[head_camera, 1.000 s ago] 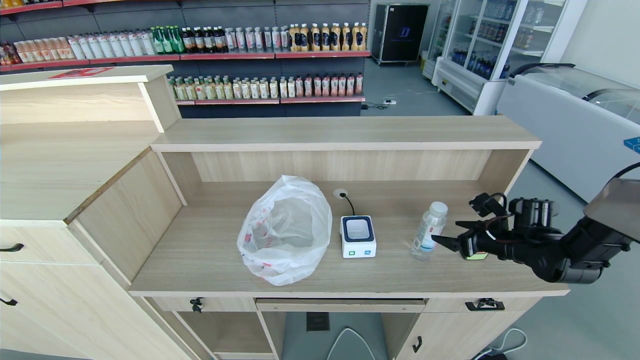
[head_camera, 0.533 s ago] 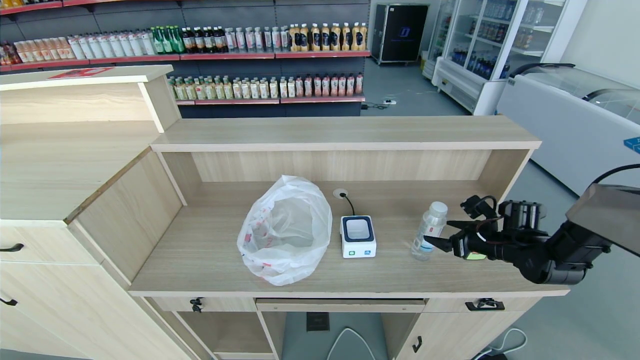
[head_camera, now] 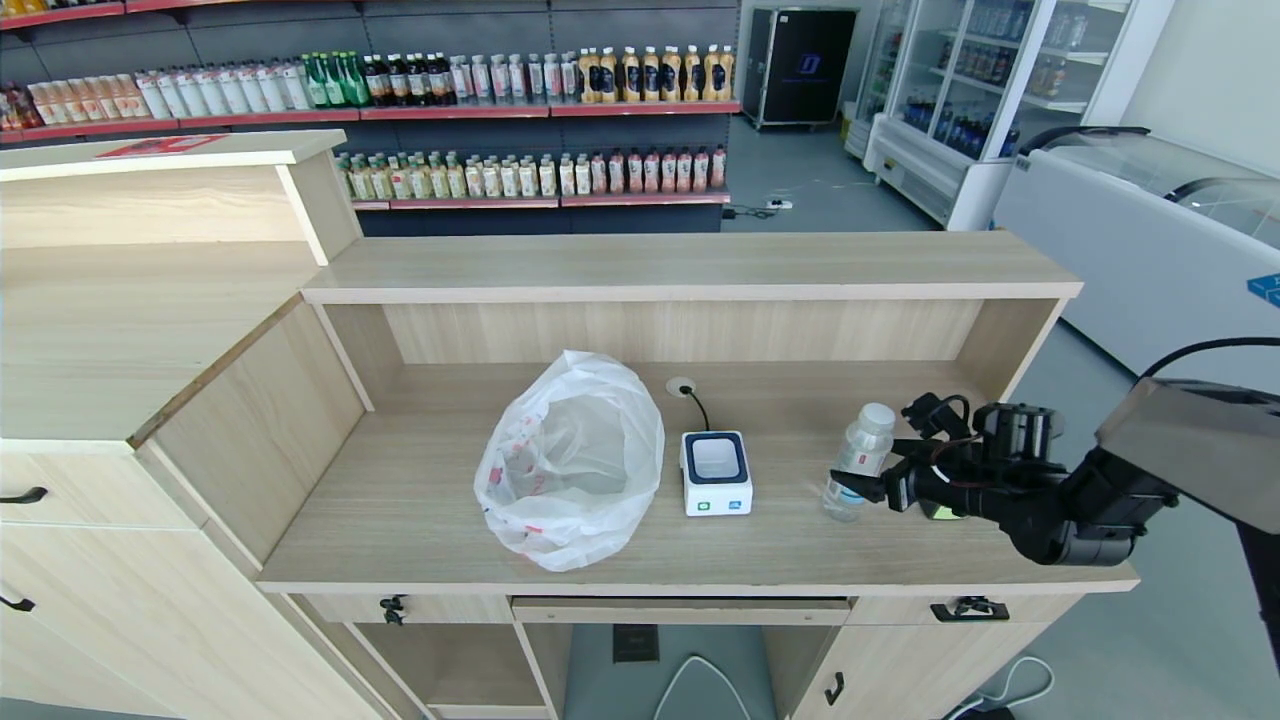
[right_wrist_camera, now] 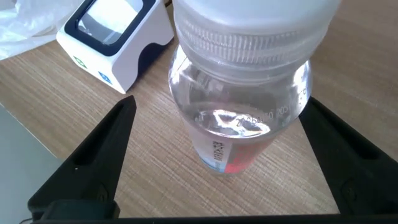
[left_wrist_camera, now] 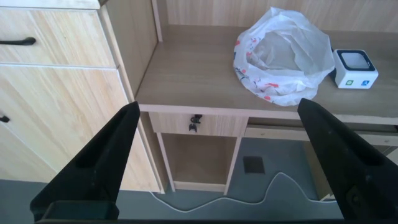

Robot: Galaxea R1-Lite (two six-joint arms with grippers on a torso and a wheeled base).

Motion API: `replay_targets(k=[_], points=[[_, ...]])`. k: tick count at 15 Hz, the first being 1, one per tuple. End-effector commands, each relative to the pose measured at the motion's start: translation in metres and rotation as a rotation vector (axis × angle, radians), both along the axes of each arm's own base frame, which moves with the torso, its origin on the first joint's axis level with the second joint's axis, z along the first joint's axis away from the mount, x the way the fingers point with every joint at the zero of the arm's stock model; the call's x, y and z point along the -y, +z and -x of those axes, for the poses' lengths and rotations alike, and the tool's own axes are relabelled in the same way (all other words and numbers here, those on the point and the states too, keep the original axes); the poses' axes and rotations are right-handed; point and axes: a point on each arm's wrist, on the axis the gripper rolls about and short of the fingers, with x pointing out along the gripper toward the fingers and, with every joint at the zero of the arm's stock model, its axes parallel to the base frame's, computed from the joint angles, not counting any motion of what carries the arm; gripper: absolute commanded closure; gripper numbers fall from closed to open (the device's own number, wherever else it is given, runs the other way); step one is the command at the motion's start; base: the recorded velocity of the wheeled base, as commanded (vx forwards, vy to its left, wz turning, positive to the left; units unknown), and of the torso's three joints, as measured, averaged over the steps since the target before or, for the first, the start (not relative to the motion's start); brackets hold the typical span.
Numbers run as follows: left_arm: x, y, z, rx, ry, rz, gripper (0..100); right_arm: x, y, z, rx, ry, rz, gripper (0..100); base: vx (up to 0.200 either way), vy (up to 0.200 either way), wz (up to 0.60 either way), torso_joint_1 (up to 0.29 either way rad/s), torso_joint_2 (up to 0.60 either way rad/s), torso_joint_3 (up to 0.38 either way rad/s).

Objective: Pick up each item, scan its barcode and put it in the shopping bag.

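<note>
The right gripper (head_camera: pixel 872 478) is now brought closer, wide open astride the ungripped bottle (head_camera: pixel 860 450); a green item (head_camera: pixel 940 512) is mostly hidden beneath it.

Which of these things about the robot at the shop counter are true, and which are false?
1. The bottle stands upright on the counter. True.
2. The scanner sits between the shopping bag and the bottle. True.
3. The bottle is already inside the shopping bag. False: it stands on the counter, on the far side of the scanner from the bag.
4. The right pincer is shut tight on the bottle. False: it is open, with one finger on each side of the bottle.
</note>
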Motion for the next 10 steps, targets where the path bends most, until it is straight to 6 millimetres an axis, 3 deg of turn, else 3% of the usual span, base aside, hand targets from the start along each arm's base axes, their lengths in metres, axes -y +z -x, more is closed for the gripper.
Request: replay_targets(k=[1, 10], points=[[0.0, 0.0, 0.0, 0.0, 0.0, 0.0, 0, -0.001, -0.004, -0.002, -0.002, 0.004, 0.0, 0, 0.0, 0.0, 0.0, 0.0, 0.0, 0.0], [0.0, 0.0, 0.0, 0.0, 0.002, 0.0, 0, -0.008, -0.015, -0.016, 0.035, 0.032, -0.005, 0, 0.0, 0.0, 0.0, 0.0, 0.0, 0.0]])
